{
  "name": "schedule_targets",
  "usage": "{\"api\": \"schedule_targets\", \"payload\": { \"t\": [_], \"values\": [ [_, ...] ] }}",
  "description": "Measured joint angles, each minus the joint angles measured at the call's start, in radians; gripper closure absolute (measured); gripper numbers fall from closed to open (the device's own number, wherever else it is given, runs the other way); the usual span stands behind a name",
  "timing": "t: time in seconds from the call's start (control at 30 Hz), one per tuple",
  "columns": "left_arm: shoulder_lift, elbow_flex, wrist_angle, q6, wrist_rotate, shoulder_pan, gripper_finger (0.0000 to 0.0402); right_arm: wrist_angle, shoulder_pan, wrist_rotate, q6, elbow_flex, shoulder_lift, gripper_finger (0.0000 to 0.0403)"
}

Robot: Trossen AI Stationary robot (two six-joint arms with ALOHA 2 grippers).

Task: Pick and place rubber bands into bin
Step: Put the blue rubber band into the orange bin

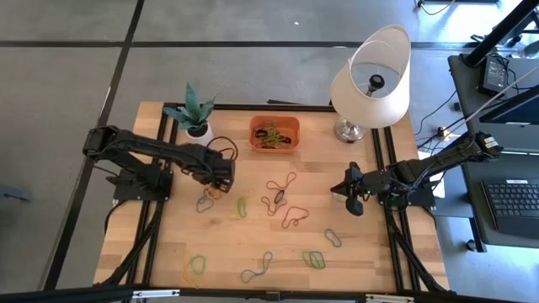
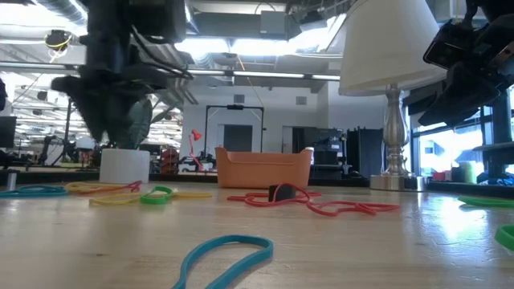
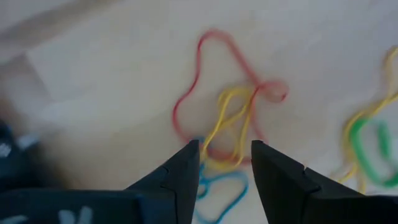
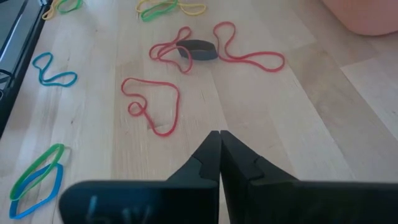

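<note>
My left gripper (image 3: 225, 163) (image 1: 221, 178) points down with its fingers open, over a small heap of rubber bands on the table's left half: a red band (image 3: 205, 81), a yellow one (image 3: 233, 124) and a blue one (image 3: 221, 193). Nothing sits between the fingers. The orange bin (image 1: 274, 120) stands at the far middle of the table with several bands (image 1: 269, 136) lying in it. My right gripper (image 4: 219, 140) (image 1: 354, 200) waits shut at the table's right, above a green band. More bands lie flat ahead of it, among them a red loop (image 4: 152, 106) and a black one (image 4: 198, 50).
A white lamp (image 1: 370, 80) stands at the far right and a plant in a white pot (image 1: 195, 114) at the far left, both beside the bin. Loose bands lie over the middle (image 1: 282, 189) and along the near edge (image 1: 257, 268).
</note>
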Motion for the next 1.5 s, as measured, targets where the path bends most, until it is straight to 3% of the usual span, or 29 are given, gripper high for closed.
{"api": "schedule_targets", "payload": {
  "t": [0.23, 0.4, 0.67, 0.77, 0.93, 1.03, 1.17, 1.5],
  "values": [
    [0.004, -0.004, -0.03, -0.051, 0.047, -0.1, 0.0272, -0.002, 0.0, 0.0, -0.001, 0.0, 0.0, 0.0396],
    [0.004, -0.082, -0.006, -0.137, 0.092, -0.147, 0.0273, -0.004, 0.0, 0.0, -0.005, 0.0, 0.0, 0.0396],
    [0.005, -0.256, 0.282, -0.194, 0.118, -0.193, 0.0278, -0.004, 0.0, 0.0, -0.005, 0.0, 0.0, 0.0396],
    [0.005, -0.288, 0.294, -0.241, 0.134, -0.207, 0.0306, -0.004, 0.0, 0.0, -0.005, 0.0, 0.0, 0.0396],
    [0.004, -0.29, 0.27, -0.298, 0.177, -0.238, 0.0391, -0.003, 0.0, 0.0, -0.005, 0.0, 0.0, 0.0396],
    [0.003, -0.249, 0.243, -0.325, 0.177, -0.257, 0.0399, -0.003, 0.0, 0.0, -0.005, 0.0, 0.0, 0.0396],
    [0.002, -0.133, 0.077, -0.332, 0.142, -0.276, 0.04, -0.003, 0.0, 0.0, -0.005, 0.0, 0.0, 0.0396],
    [0.001, 0.268, -0.365, -0.258, -0.097, -0.282, 0.04, -0.003, 0.0, 0.0, -0.033, 0.0, 0.0, 0.0396]
  ]
}}
